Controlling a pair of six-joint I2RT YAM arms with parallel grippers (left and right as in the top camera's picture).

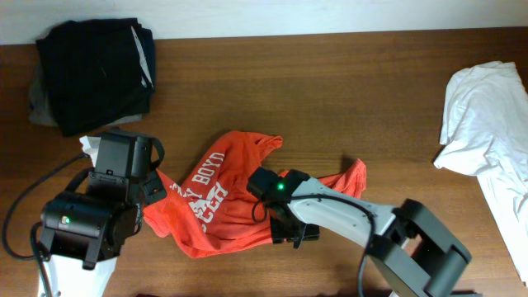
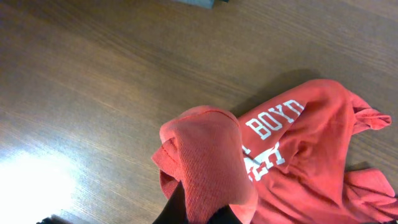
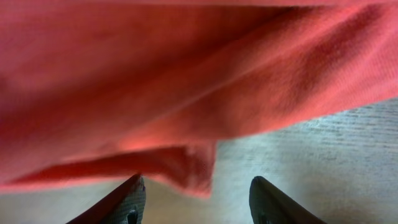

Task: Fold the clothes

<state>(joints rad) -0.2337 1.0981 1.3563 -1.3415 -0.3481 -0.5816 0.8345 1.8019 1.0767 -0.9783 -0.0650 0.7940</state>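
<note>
We see the left gripper (image 2: 200,214) clamped on a bunch of the T-shirt (image 2: 292,149); in the left wrist view the cloth rises in a thick roll between its dark fingers (image 2: 172,210) and hides most of them; from above, this gripper (image 1: 155,191) sits at the shirt's left edge. The right gripper (image 3: 202,199) is released; its two fingers (image 3: 127,202) stand wide apart with a loose fold of red-orange cloth hanging just above the gap, touching neither as far as we can tell; in the overhead view it (image 1: 290,233) is low over the shirt's lower right part, and the arm covers some of the cloth there.

The T-shirt (image 1: 214,198) lies crumpled in the front middle of the wooden table (image 1: 371,82), between the two arms; it is red-orange and soft, with creases and turned-over edges; white lettering (image 2: 273,121) reading "BOYD" runs slantwise across it, with further letters below that we cannot read; one corner sticks out toward the back and another toward the right.

A dark folded pile (image 1: 95,70) sits at the back left corner, apart from the shirt; a white garment (image 1: 487,107) lies rumpled at the right edge, well apart from it; nothing but the arms themselves lies over the shirt.
</note>
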